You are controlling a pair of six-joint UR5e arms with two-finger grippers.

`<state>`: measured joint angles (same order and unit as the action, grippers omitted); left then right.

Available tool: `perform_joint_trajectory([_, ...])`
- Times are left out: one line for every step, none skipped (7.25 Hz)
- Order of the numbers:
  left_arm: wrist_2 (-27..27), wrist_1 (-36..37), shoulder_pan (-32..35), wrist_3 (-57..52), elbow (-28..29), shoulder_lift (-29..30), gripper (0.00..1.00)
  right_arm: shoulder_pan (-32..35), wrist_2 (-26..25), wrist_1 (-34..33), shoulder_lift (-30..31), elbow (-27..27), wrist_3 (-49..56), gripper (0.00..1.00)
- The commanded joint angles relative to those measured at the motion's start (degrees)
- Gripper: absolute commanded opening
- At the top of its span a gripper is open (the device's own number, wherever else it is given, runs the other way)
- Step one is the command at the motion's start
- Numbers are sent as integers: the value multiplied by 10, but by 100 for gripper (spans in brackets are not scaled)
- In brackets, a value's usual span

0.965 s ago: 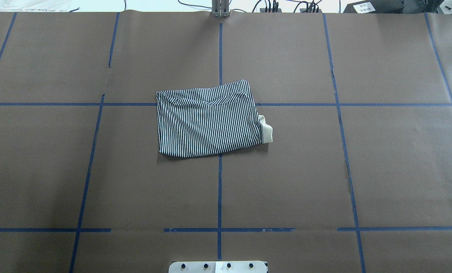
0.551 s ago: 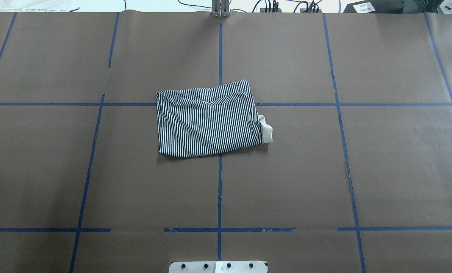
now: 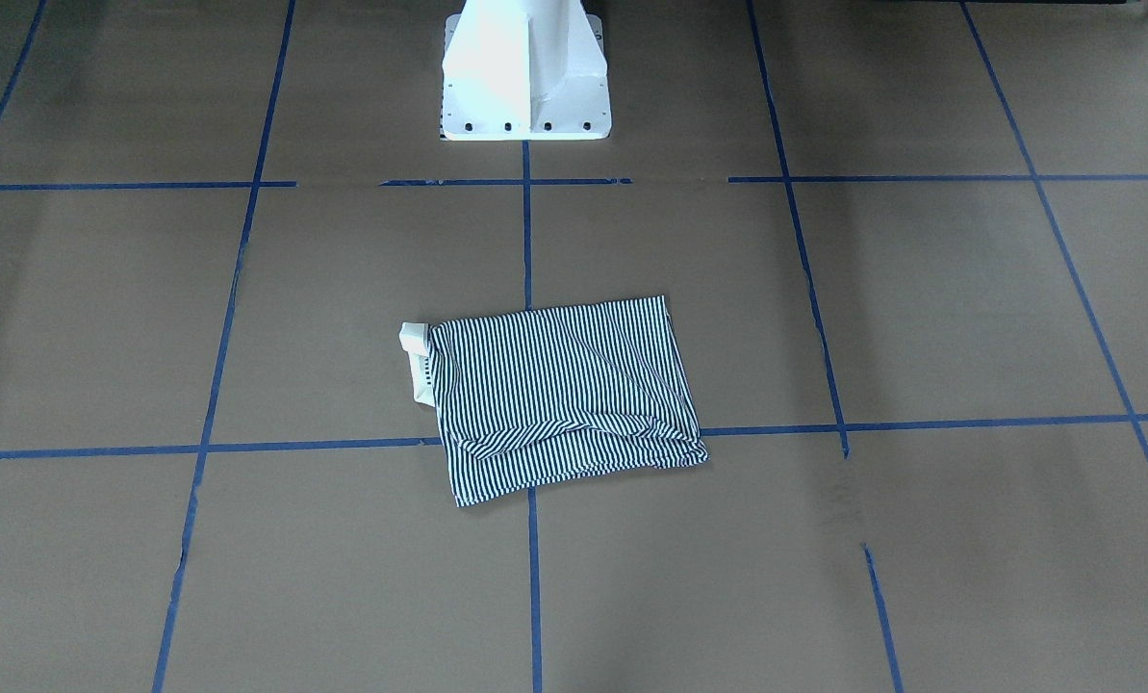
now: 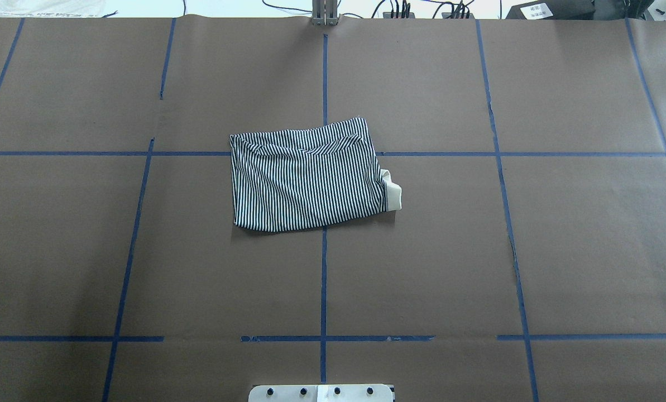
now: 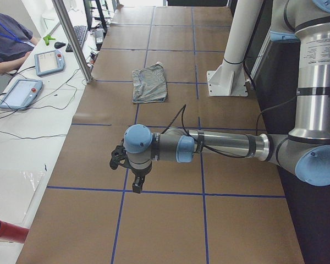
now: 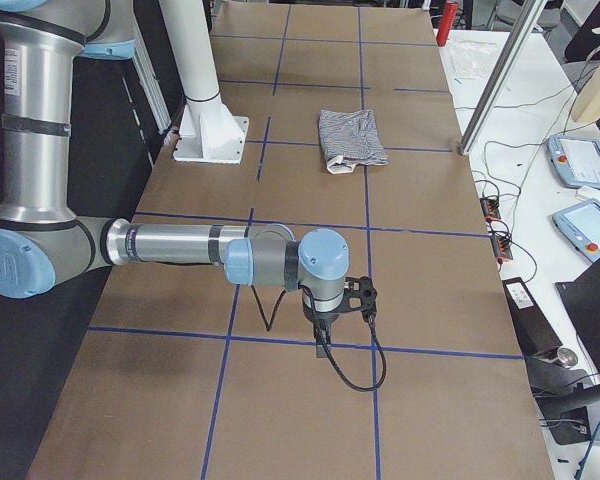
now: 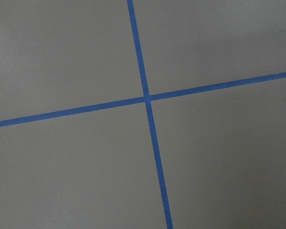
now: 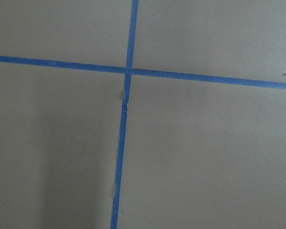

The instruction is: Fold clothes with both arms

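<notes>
The striped polo shirt point(image 4: 308, 181) lies folded into a compact rectangle near the table's middle, with its cream collar point(image 4: 393, 196) sticking out at the right side. It also shows in the front-facing view point(image 3: 566, 397), the left view point(image 5: 149, 83) and the right view point(image 6: 349, 135). My left gripper point(image 5: 117, 158) hangs over bare paper far from the shirt, seen only in the left view. My right gripper point(image 6: 321, 327) hangs over bare paper at the other end, seen only in the right view. Both are open. Both wrist views show only paper and tape.
Brown paper with a blue tape grid point(image 4: 324, 279) covers the table. The white pedestal base point(image 3: 525, 72) stands at the robot's edge. A metal post point(image 5: 72, 41), teach pendants point(image 5: 49, 61) and a seated person point(image 5: 8, 41) are along the far side.
</notes>
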<state>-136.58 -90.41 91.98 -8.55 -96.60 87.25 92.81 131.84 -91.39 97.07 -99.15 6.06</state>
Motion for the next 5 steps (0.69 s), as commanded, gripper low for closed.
perform_joint_trajectory([23, -5, 0, -2, -3, -1, 100, 0, 0, 1, 1, 0, 0, 100])
perform_joint_trajectory([24, -14, -2, -2, -4, 0, 100, 0, 0, 1, 1, 0, 0, 100])
perform_joint_trajectory([24, -15, -2, -2, -3, -2, 100, 0, 0, 1, 1, 0, 0, 100])
perform_joint_trajectory([25, -15, -1, -2, -4, -3, 100, 0, 0, 1, 1, 0, 0, 100])
perform_joint_trajectory([25, -15, -1, -2, -4, -3, 100, 0, 1, 1, 1, 0, 0, 100])
